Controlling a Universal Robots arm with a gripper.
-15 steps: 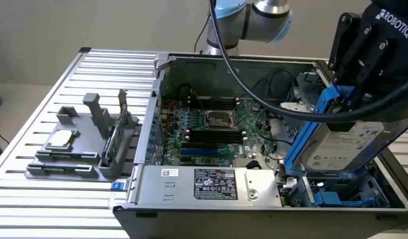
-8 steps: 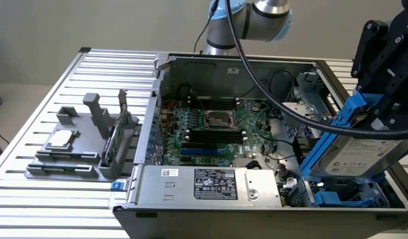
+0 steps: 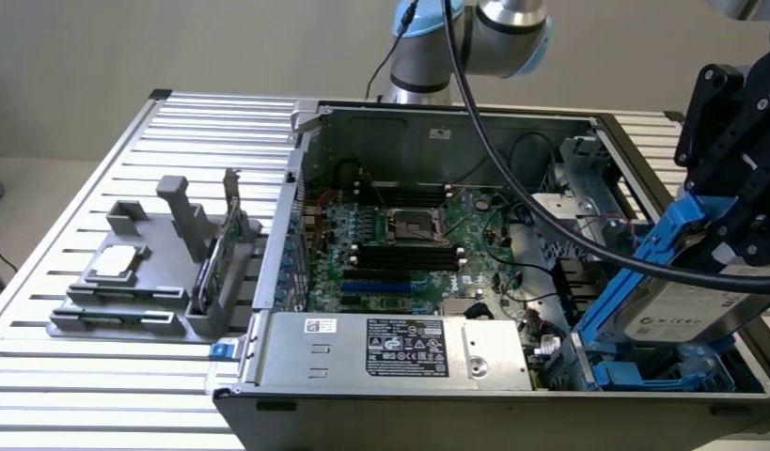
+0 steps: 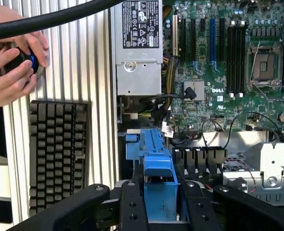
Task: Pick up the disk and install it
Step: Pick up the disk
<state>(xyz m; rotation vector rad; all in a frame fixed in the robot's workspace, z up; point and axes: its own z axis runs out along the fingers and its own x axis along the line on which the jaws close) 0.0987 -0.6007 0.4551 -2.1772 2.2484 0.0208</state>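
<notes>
Where the open computer case [image 3: 447,127] reaches the exterior view's lower right, the gripper [image 3: 723,240] [image 4: 160,202] is clamped on the blue carrier of the disk [image 3: 692,315] [image 4: 159,175], holding it tilted in the air just above the blue drive bay [image 3: 636,376] in that corner. The motherboard [image 3: 410,244] lies mid-case with the silver power supply [image 3: 398,346] along the near edge. In the wrist view a person's hands [image 4: 12,67] sit over the slatted surface [image 4: 91,57] near a black keyboard [image 4: 58,149].

disk [image 3: 688,315]: silver-grey, white label, blue carrier. gripper [image 4: 162,211]: black. motherboard [image 3: 403,244]: green, black slots. power supply [image 3: 398,349]: silver, black label. table [image 3: 58,376]: silver, ribbed. keyboard [image 4: 58,154]: black.
</notes>
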